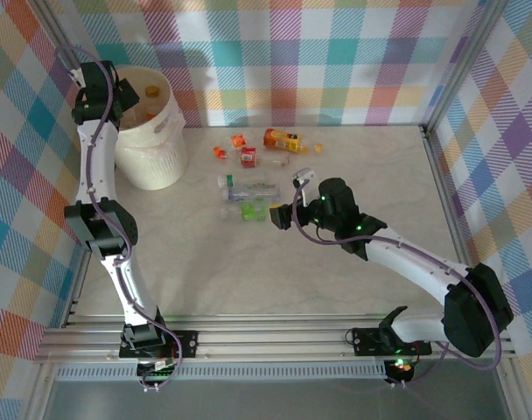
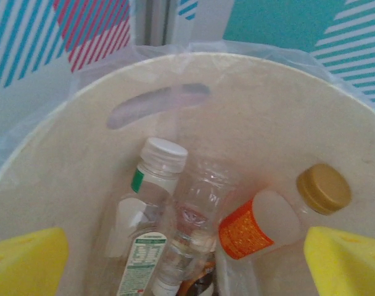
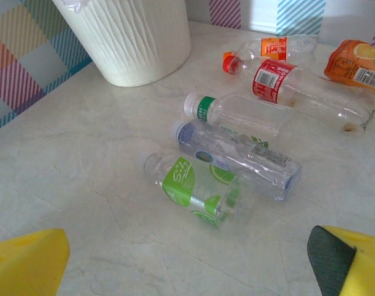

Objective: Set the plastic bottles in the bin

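Overhead view: bin (image 1: 157, 162) at upper left of the surface (image 1: 248, 271), with the left arm reaching over its rim. Loose plastic bottles (image 1: 248, 185) lie clustered at frame centre, right of the bin. Right pincer (image 1: 282, 215) is just beside the lowest one, fingers apart, holding nothing.

Left wrist view: left pincer (image 2: 187, 262) is above the bin mouth. Its yellow pads (image 2: 27, 262) sit wide apart at the lower corners, nothing between them. Inside lie a white-capped bottle (image 2: 152, 203), a clear crumpled bottle (image 2: 203, 197) and an orange-labelled bottle (image 2: 264, 225) with a gold cap.

Right wrist view: green-labelled bottle (image 3: 193, 188) at centre frame, touching a bluish-capped bottle (image 3: 237, 157) behind it. Red-labelled bottle (image 3: 298, 89) at upper right. Bin at top left, well apart.
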